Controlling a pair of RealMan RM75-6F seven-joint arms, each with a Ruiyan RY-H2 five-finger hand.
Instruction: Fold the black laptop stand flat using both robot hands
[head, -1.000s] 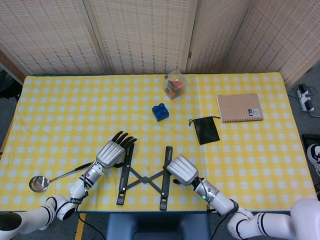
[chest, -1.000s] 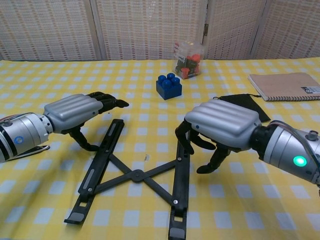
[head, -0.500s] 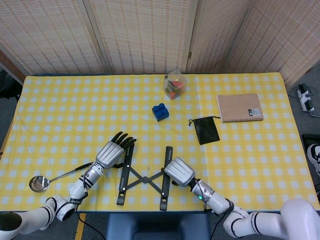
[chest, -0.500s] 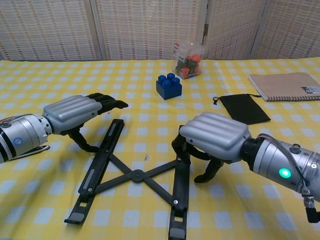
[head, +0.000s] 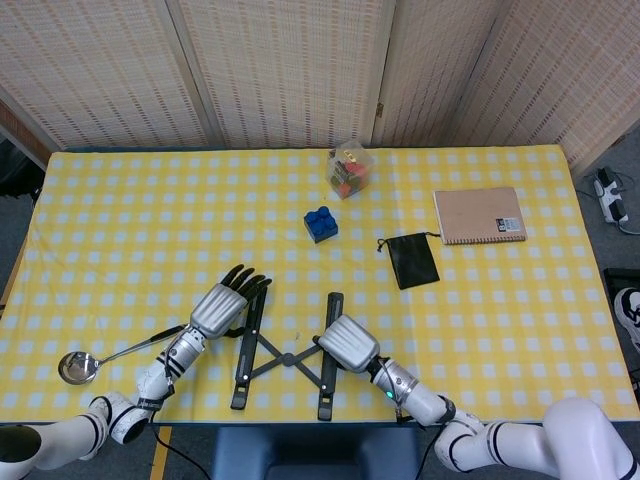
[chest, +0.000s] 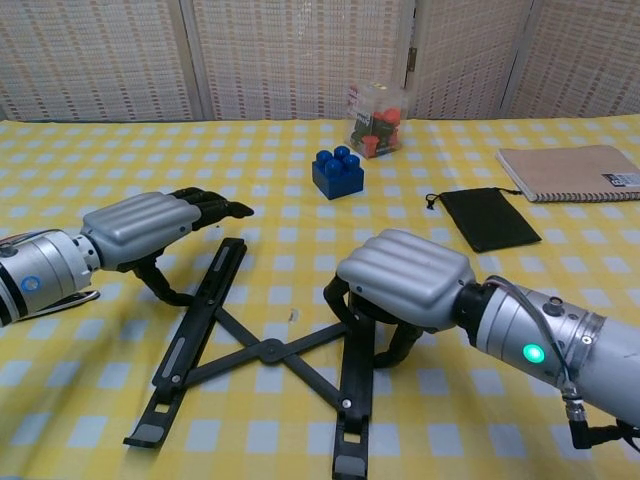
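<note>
Right hand (chest: 405, 278) shifted left over half second, fingers now curled round right rail of black laptop stand (head: 284, 358); left hand (chest: 140, 228) unchanged, fingers extended beside left rail; stand near table edge, X still as wide, fold under way

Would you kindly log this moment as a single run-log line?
task: fold laptop stand | stand: X-spread, lying on table | right hand: fingers curled around right rail | left hand: over left rail, contact unclear | status: not folded

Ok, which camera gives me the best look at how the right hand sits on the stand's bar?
The chest view: the right hand shows close, fingers curled around the laptop stand bar. The head view shows only the hand's back covering that bar.
</note>
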